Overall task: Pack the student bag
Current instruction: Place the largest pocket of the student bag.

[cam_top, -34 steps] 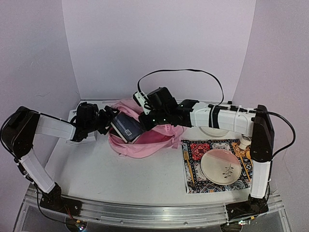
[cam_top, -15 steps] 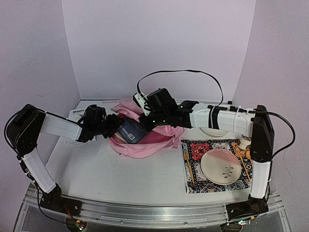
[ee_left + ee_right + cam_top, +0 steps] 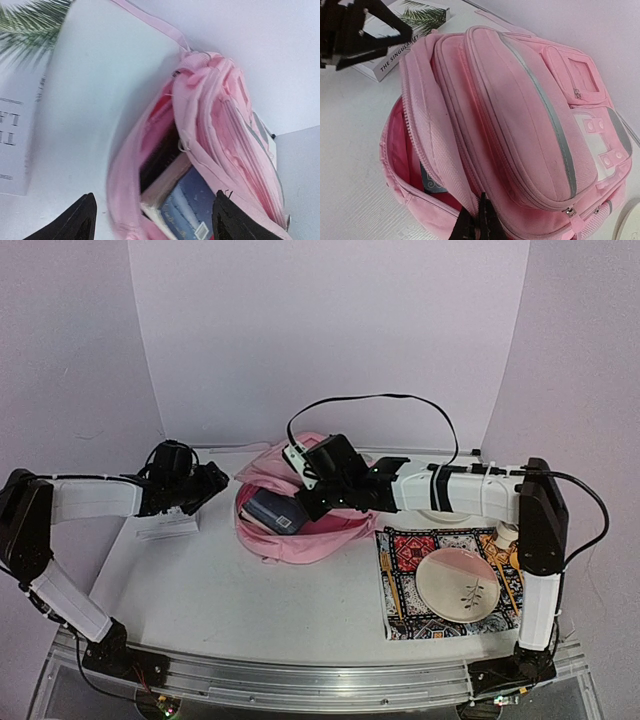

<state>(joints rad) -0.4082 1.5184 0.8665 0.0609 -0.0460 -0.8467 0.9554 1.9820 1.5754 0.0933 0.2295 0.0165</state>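
Top view: the large soft pink fabric student bag (image 3: 305, 538) lies on its side at frame centre on the white table (image 3: 250, 590). Its mouth faces left, and a dark blue hardback book (image 3: 272, 510) sits in the opening. The right arm stretches low from the right edge, with the right gripper (image 3: 303, 502) at the mouth's upper lip. The left arm reaches in from the left, and the left gripper (image 3: 208, 483) is near the bag but apart from it.

Left wrist view: the fingers are spread wide and empty. The bag fills centre-right, sagging around the book.

Right wrist view: the tips at bottom centre are pinched together on the zip-edge fabric. The bag looks limp and light, and probably collapses unless its lip is lifted. The rim or a strap seems the best hold.
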